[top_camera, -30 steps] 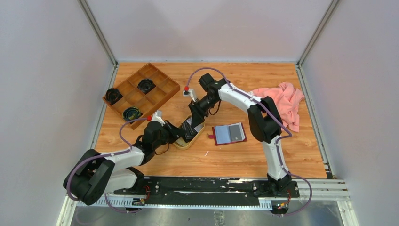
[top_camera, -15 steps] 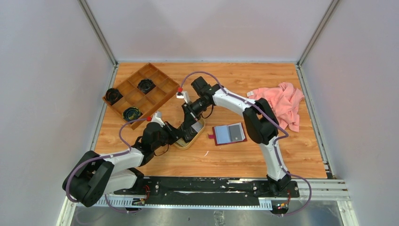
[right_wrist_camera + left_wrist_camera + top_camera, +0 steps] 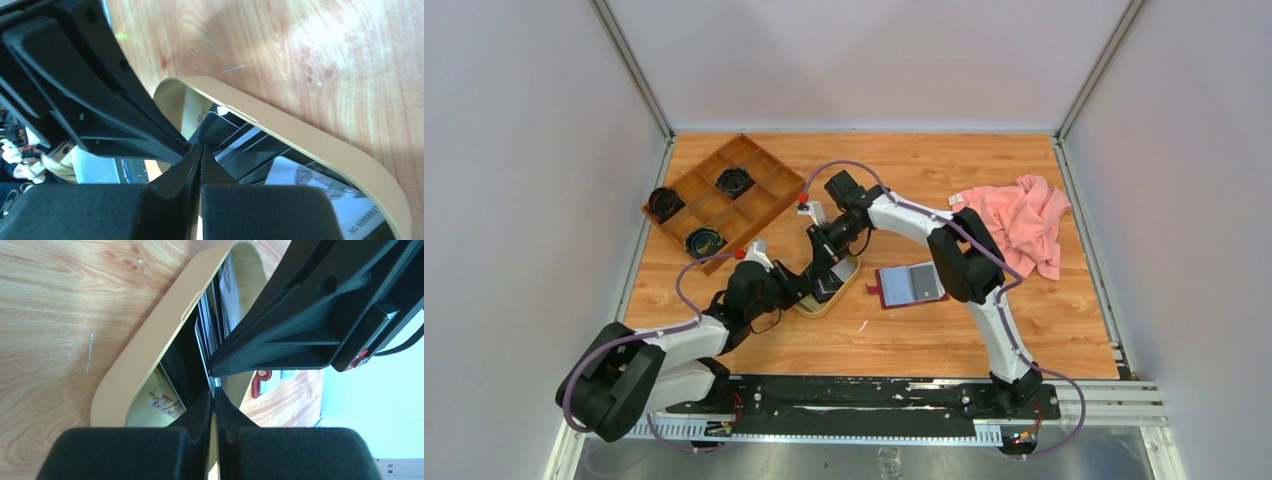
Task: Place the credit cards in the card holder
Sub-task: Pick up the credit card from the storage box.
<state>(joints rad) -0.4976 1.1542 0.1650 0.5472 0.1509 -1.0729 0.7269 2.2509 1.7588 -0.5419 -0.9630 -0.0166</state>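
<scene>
An oval tan tray holds several credit cards standing on edge, with one gold card lying flat. Over the tray my left gripper and my right gripper meet tip to tip. Each is shut on the thin edge of one upright credit card, from opposite sides. In the top view the left gripper comes in from the lower left and the right gripper from above. The dark red card holder lies open on the table just right of the tray, grey-blue inside up.
A brown compartmented wooden box with black coiled items stands at the back left. A pink cloth lies at the back right. The right arm's forearm reaches over the table between the cloth and the tray.
My right arm has swung left and down onto the tray, and its gripper has gone from open to shut on the card. The left gripper has stayed shut in place.
</scene>
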